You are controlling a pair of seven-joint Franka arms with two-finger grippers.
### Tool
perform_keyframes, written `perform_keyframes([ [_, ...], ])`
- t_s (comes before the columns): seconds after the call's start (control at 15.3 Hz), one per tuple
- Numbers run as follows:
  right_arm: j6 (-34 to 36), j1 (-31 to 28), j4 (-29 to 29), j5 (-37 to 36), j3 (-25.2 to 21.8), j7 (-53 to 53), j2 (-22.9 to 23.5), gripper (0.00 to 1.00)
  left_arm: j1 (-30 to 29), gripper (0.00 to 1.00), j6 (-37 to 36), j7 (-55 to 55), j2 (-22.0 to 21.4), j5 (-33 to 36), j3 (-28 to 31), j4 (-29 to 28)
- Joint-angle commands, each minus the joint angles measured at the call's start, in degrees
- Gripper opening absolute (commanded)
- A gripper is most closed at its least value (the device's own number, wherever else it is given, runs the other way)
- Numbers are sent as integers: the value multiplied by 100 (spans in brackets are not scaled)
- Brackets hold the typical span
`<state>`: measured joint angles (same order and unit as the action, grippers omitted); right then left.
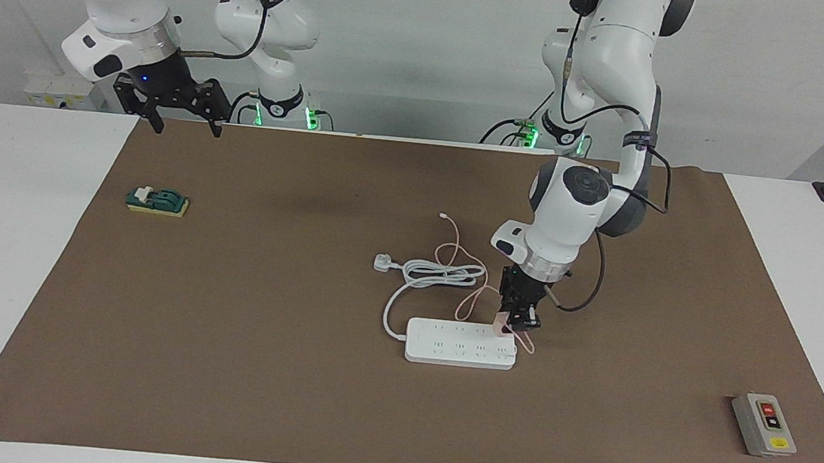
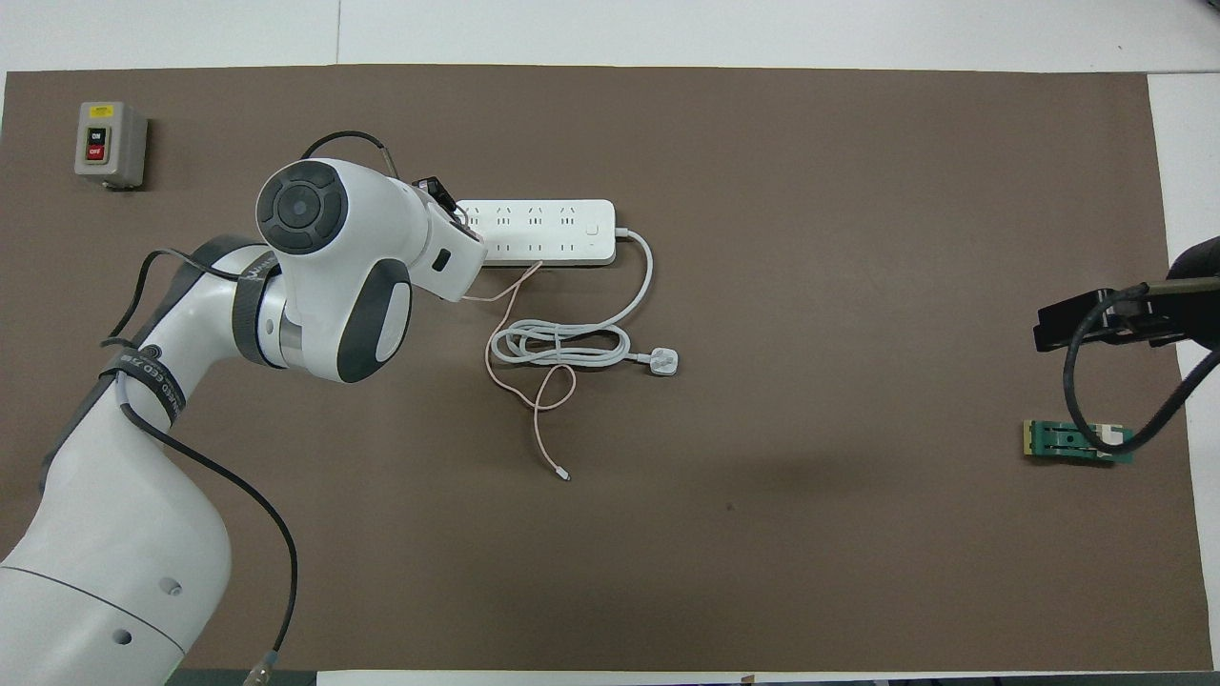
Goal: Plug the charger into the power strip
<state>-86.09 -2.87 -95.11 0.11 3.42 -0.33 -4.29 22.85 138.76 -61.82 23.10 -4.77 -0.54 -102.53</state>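
Two arms share the brown mat (image 1: 218, 364), and only one is at work. The left gripper (image 1: 517, 321) points straight down over the end of the power strip (image 1: 460, 344) that lies toward the left arm's end of the table, its fingers clamped tight on the charger (image 1: 500, 325), a small pale-pink cube. The cube's lower face sits at the strip's top surface; whether its prongs are seated in an outlet cannot be told, since the overhead view has the arm's wrist covering that spot. The charger's thin pink cable (image 2: 534, 410) loops from the gripper toward the robots, crossing the coiled white cord (image 2: 562, 341) of the strip, which ends in a white three-pin plug (image 2: 664, 361). The right gripper (image 1: 181, 118) waits up in the air over the mat's edge at the right arm's end, fingers spread wide and holding nothing. A green switch block (image 1: 157, 200) lies toward the right arm's end, a grey button box (image 1: 764, 425) toward the left arm's.
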Motion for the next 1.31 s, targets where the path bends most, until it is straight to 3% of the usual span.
perform_keyframes([
  [0.0, 92, -91, 28, 103, 45, -55, -19, 100, 0, 0, -542, 135, 142, -6, 45, -67],
  [0.65, 92, -91, 28, 103, 45, -55, -19, 100, -123, 0, -1070, 65, 661, 73, 45, 654],
  [0.92, 92, -91, 37, 103, 45, -55, -19, 100, -132, 0, -2414, -41, 1478, 82, 45, 1989],
  [1.24, 92, -91, 37, 103, 45, -55, -19, 100, -62, 0, -1977, -329, 1496, 81, 45, 1772],
])
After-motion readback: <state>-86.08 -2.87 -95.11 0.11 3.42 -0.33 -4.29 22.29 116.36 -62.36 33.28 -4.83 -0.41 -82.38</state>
